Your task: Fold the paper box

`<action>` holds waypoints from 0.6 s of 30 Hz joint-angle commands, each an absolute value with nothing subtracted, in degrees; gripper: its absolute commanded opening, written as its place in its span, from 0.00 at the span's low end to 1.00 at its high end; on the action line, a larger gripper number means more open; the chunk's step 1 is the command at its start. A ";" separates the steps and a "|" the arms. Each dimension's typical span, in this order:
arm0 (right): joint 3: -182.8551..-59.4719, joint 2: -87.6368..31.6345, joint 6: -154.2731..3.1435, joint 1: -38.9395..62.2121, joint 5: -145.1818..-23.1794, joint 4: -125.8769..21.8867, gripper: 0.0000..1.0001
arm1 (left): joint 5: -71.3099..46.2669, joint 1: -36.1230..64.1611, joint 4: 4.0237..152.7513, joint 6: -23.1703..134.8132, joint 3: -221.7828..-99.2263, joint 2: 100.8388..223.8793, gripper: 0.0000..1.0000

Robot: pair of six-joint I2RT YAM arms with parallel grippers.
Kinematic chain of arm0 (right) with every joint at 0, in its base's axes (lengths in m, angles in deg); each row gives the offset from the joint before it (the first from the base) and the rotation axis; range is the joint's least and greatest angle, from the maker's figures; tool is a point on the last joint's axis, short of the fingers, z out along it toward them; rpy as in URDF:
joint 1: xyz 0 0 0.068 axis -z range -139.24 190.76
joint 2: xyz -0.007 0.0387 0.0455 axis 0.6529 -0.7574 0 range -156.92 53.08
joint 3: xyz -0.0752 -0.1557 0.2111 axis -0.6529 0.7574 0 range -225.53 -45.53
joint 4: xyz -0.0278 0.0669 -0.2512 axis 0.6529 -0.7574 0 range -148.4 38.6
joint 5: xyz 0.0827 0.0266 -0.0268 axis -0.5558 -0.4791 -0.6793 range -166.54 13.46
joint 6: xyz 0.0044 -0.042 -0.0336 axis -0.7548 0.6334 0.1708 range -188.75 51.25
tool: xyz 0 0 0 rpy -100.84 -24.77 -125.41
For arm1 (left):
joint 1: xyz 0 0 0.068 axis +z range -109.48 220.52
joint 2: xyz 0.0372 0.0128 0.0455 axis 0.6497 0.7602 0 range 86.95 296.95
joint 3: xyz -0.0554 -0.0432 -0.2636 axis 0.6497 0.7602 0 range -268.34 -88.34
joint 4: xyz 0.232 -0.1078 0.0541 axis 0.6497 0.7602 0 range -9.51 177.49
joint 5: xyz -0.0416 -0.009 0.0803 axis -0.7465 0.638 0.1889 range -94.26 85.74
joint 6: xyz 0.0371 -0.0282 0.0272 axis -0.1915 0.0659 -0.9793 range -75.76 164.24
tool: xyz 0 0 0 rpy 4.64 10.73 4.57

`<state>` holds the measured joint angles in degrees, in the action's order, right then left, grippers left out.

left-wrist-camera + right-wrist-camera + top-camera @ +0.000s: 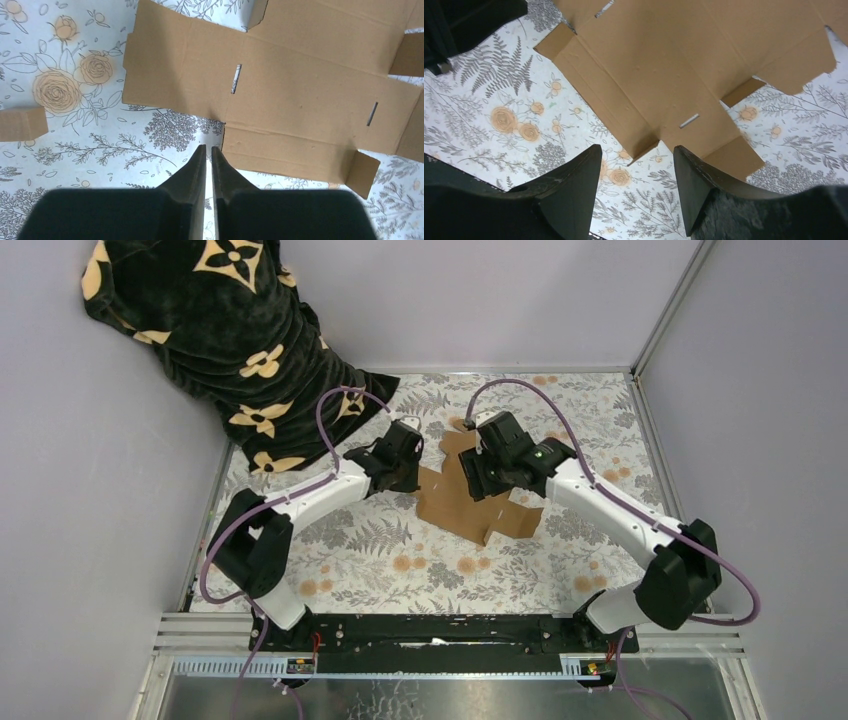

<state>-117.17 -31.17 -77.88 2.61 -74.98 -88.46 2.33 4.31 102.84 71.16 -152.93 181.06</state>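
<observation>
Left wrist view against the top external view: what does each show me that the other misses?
Only the left wrist view: the left gripper shut on nothing, its tips near the sheet's edge.
Only the top view: the left arm, the right arm reaching over the sheet, and a black patterned cloth in the far left corner.
Both: the paper box lying as an unfolded sheet on the floral table cover.

The paper box (452, 508) is partly hidden under the right gripper (474, 480) from above and cropped in the 2 wrist views.
</observation>
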 commanded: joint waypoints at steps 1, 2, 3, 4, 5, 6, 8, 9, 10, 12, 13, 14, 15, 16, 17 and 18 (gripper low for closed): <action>-112.79 -27.73 -75.95 1.50 -69.74 -85.13 0.62 | -3.41 7.14 104.39 70.24 -153.76 181.15 0.16; -112.27 -28.26 -76.08 0.98 -69.20 -85.38 0.61 | -4.63 7.80 103.68 70.73 -153.35 180.93 0.23; -111.94 -29.00 -76.30 0.27 -68.10 -86.04 0.61 | -5.90 8.04 103.35 71.23 -153.10 180.79 0.29; -111.49 -29.72 -76.57 -0.55 -66.52 -86.34 0.60 | -6.62 8.08 103.06 71.62 -152.82 180.79 0.37; -111.19 -30.32 -76.96 -1.22 -64.96 -86.50 0.60 | -7.09 8.15 102.79 72.15 -152.39 180.62 0.42; -111.01 -30.85 -77.39 -1.48 -64.01 -86.41 0.60 | -7.26 8.36 102.44 72.89 -151.75 180.33 0.46; -111.32 -31.16 -77.77 -1.64 -63.85 -86.13 0.59 | -8.60 9.38 101.11 75.00 -149.47 179.08 0.51; -111.43 -30.78 -77.71 -1.77 -64.37 -85.58 0.59 | -9.81 10.02 100.17 76.35 -148.12 177.91 0.52; -111.43 -30.24 -77.31 -1.97 -65.16 -84.97 0.59 | -11.25 10.36 98.74 77.56 -146.58 176.59 0.54; -111.39 -29.29 -75.67 -2.59 -65.99 -84.11 0.58 | -12.93 10.55 96.57 79.99 -143.92 173.67 0.56; -111.25 -29.11 -74.47 -2.99 -66.27 -84.03 0.58 | -13.73 10.55 95.66 81.00 -142.58 172.61 0.56; -111.17 -29.41 -73.56 -3.30 -66.14 -84.17 0.57 | -14.27 10.57 94.60 82.19 -141.31 171.59 0.56; -111.34 -30.00 -73.58 -3.35 -65.93 -85.11 0.55 | -14.27 10.55 93.85 83.23 -139.98 170.65 0.56; -111.89 -31.08 -74.21 -3.36 -65.94 -86.53 0.51 | -14.08 10.55 93.12 84.18 -138.60 169.68 0.56; -113.35 -32.32 -75.11 -3.48 -65.91 -88.71 0.46 | -13.84 10.55 92.45 85.08 -137.47 168.95 0.56; -114.28 -33.37 -76.23 -3.80 -66.04 -90.25 0.41 | -13.33 10.55 91.99 85.79 -136.38 168.27 0.56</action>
